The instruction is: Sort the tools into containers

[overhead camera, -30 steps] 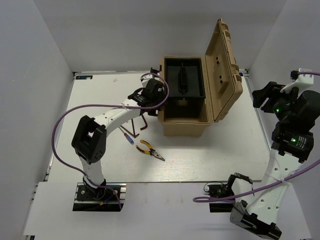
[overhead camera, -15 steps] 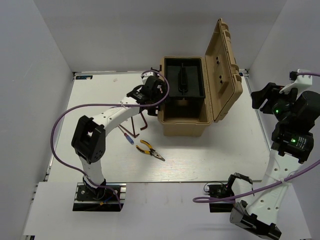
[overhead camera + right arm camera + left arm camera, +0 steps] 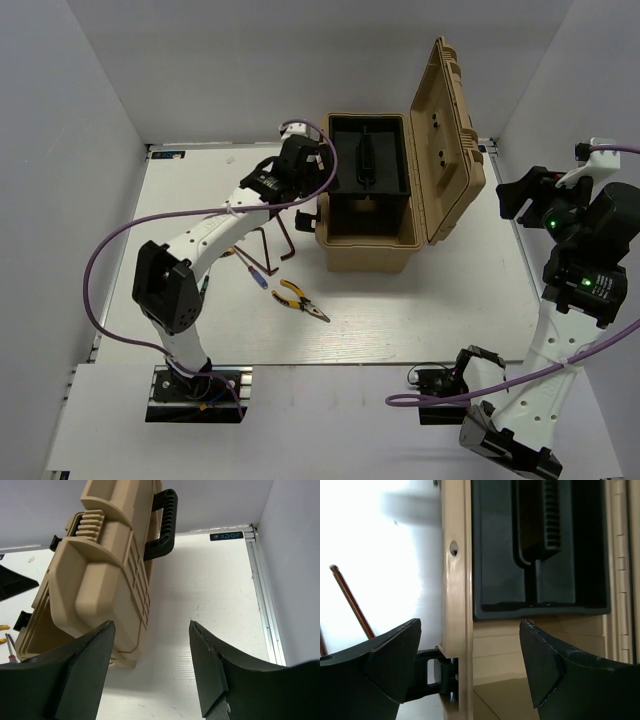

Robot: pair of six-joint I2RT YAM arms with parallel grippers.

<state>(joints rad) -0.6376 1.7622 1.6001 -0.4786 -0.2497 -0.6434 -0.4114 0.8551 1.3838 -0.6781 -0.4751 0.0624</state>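
Note:
The open tan toolbox (image 3: pixel 366 245) stands mid-table with its lid (image 3: pixel 447 130) upright and a black tray (image 3: pixel 365 160) inside. My left gripper (image 3: pixel 302 172) is open and empty, its jaws astride the box's left wall (image 3: pixel 455 605), above the tray (image 3: pixel 540 545). Yellow-and-black pliers (image 3: pixel 300 298) lie on the table in front of the box. Thin dark hex keys (image 3: pixel 288 240) and a blue-tipped screwdriver (image 3: pixel 257 272) lie left of the box; one thin rod (image 3: pixel 352 602) shows in the left wrist view. My right gripper (image 3: pixel 522 195) is open and empty, right of the lid (image 3: pixel 100 570). The small dark screwdriver is not discernible.
The box's black carry handle (image 3: pixel 162 525) sticks out from the lid toward the back. White walls enclose the table on three sides. An aluminium rail (image 3: pixel 262 590) runs along the right edge. A purple cable (image 3: pixel 120 240) loops off the left arm.
My left gripper has risen at the box's left wall, and the arm's elbow has swung left. The right arm has barely moved. The tools lie as before.

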